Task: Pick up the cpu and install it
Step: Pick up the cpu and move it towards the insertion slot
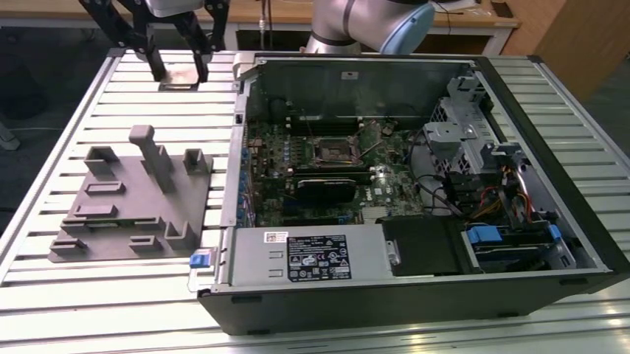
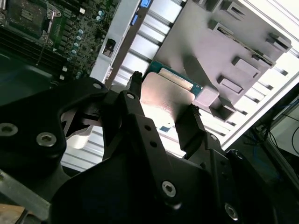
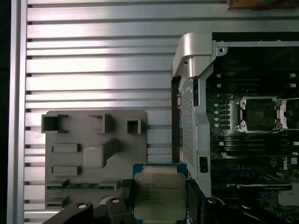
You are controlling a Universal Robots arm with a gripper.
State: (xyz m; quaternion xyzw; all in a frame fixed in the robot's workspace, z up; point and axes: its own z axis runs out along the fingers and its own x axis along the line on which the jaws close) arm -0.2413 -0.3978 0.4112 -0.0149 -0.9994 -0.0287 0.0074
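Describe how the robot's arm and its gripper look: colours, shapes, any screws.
The arm is a silver-grey tube with a pale blue joint cap. The gripper is matte black, with two slim fingers and silver screw heads on its body.

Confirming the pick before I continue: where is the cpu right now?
The cpu is clamped in the gripper over the slatted table at the exterior view's upper left, beside the open computer case, clear of the grey fixture plate.
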